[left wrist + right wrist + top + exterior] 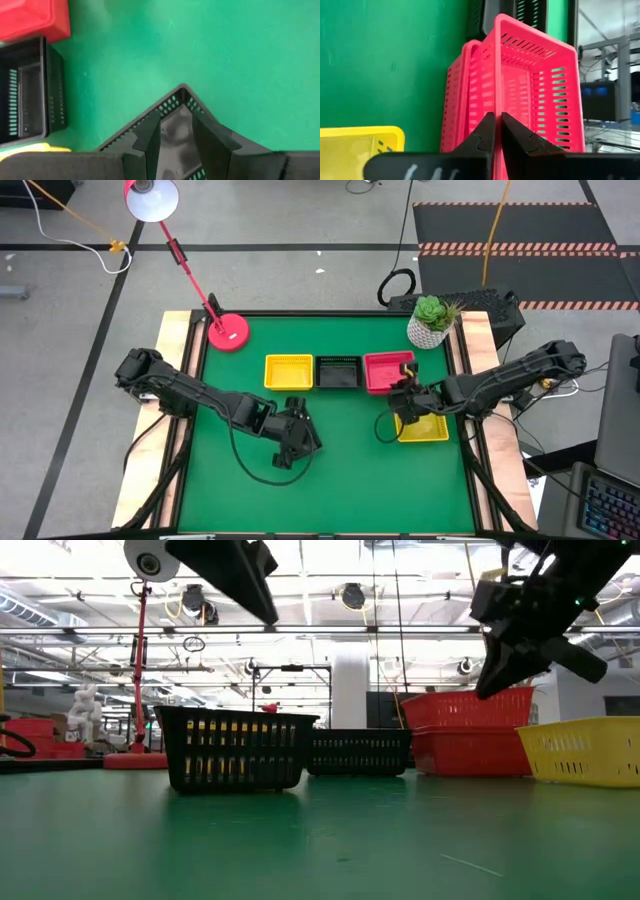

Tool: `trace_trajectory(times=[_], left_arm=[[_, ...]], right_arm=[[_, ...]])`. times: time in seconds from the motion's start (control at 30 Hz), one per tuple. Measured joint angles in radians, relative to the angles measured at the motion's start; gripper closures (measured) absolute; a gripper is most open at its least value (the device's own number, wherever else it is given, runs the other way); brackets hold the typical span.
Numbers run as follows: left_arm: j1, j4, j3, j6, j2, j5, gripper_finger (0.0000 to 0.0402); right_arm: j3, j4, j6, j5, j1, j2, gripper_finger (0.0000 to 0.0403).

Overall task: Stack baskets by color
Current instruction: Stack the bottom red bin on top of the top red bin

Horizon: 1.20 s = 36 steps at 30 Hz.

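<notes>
The left gripper (293, 442) is seen over the middle of the bench (340, 490), held partway open above a black basket (297, 432) that stands nearest the bench's front edge; in the left wrist view both fingers hover above that basket near its corner. In the low view the basket's base rests on the green surface.

Toward the right edge of the bench, a lone yellow basket (425, 429) is set flat, partly covered from above by the right arm. Just beyond it the right gripper (404, 391) is held with its fingers pinched tight on the rim of a red basket (530, 85). This basket is tilted and lifted, its lower part sitting inside a second red basket (454, 100) that lies on the bench.

Along the far half of the bench a row is formed: a yellow basket (288, 371) on the left, a black basket (339, 372) in the middle, and the red pair (385, 372) on the right, each just beside the next. How many are nested in the yellow and black positions cannot be told.

At the far left corner a red lamp base (229, 332) is placed, and at the far right corner a white plant pot (428, 333).
</notes>
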<state>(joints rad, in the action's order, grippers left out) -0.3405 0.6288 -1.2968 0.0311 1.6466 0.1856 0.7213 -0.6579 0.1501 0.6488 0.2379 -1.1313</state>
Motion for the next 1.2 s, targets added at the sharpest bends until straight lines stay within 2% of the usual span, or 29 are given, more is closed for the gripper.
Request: trace_trajectory(times=[1.0, 1.2], left_arm=[[0.000, -0.057, 0.000, -0.007, 0.000, -0.001, 0.0286], [0.000, -0.058, 0.000, -0.007, 0.000, -0.001, 0.0286]], right_arm=[[-0.003, 0.011, -0.086, -0.048, -0.035, 0.000, 0.0393], [-0.004, 0.011, -0.089, -0.071, -0.034, 0.000, 0.0355]])
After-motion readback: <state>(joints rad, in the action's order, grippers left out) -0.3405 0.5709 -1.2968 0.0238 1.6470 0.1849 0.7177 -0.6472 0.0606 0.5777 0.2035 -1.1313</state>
